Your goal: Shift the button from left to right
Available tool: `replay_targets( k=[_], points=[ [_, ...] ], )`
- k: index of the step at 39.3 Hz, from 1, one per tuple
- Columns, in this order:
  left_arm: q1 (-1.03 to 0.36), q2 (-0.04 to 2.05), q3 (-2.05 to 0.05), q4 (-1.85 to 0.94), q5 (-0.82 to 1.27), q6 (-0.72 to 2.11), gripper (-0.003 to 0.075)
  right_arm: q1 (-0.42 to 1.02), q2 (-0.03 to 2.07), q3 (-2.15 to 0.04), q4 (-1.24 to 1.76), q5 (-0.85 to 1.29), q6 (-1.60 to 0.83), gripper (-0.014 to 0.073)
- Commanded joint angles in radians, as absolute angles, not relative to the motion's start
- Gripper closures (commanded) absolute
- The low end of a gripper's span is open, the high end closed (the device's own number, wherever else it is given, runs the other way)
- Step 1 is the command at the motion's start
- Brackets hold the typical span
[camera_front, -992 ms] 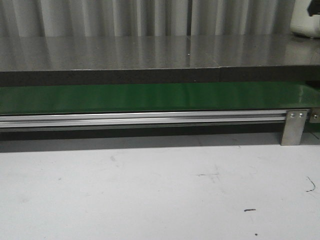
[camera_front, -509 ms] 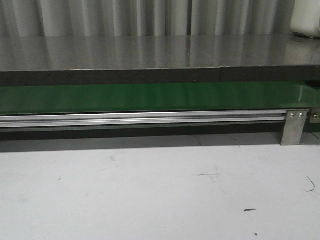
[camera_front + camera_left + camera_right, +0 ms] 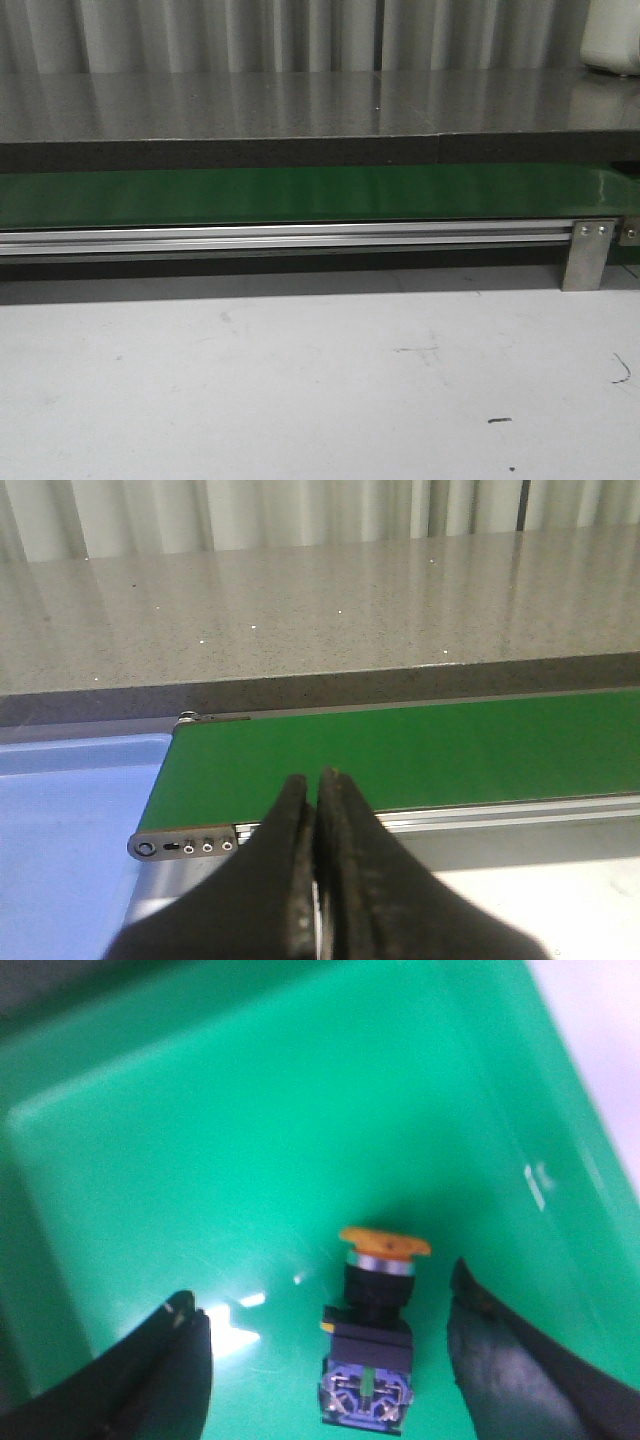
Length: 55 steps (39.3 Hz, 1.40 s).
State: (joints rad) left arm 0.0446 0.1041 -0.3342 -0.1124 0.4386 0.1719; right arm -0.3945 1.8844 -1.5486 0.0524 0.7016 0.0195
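The button (image 3: 372, 1345), with a yellow-orange mushroom cap, black body and blue terminal base, lies on its side on the floor of a green bin (image 3: 250, 1140) in the right wrist view. My right gripper (image 3: 325, 1305) is open, its two black fingers apart on either side of the button, not touching it. My left gripper (image 3: 315, 790) is shut and empty, held over the near edge of the green conveyor belt (image 3: 420, 750). Neither gripper nor the button shows in the front view.
The green belt (image 3: 300, 195) runs across the front view behind an aluminium rail (image 3: 280, 238) with a metal bracket (image 3: 588, 255) at the right. A grey counter (image 3: 300, 105) lies behind. A blue tray (image 3: 70, 820) sits beside the belt's end in the left wrist view.
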Motion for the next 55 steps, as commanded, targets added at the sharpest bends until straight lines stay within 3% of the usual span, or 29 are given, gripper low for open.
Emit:
replay_targets(
  k=[1,4,11,14,23,41,55],
  points=[
    [0.038,0.116,-0.359,-0.124,0.353,0.168,0.0741,-0.363,1.755,-1.593,0.06,0.666,0.015,0.0109],
    [0.038,0.116,-0.359,-0.124,0.353,0.168,0.0741,-0.323,1.705,-1.593,0.064,0.659,0.015,0.0221],
    [0.038,0.116,-0.359,-0.124,0.353,0.168,0.0741,-0.23,1.615,-1.593,0.064,0.657,0.015,0.0581],
    [0.038,0.116,-0.359,-0.124,0.353,0.168,0.0741,-0.196,1.578,-1.593,0.064,0.657,0.015,0.0666],
    [0.038,0.116,-0.359,-0.124,0.353,0.168,0.0741,-0.102,1.421,-1.534,0.064,0.603,-0.022,0.0662],
    [0.038,0.116,-0.359,-0.124,0.353,0.168,0.0741,0.018,0.791,-0.802,0.064,0.141,-0.078,0.0662],
    [0.038,0.116,-0.359,-0.124,0.353,0.168,0.0741,0.018,0.328,-0.389,0.068,0.131,-0.076,0.0662]
  ],
)
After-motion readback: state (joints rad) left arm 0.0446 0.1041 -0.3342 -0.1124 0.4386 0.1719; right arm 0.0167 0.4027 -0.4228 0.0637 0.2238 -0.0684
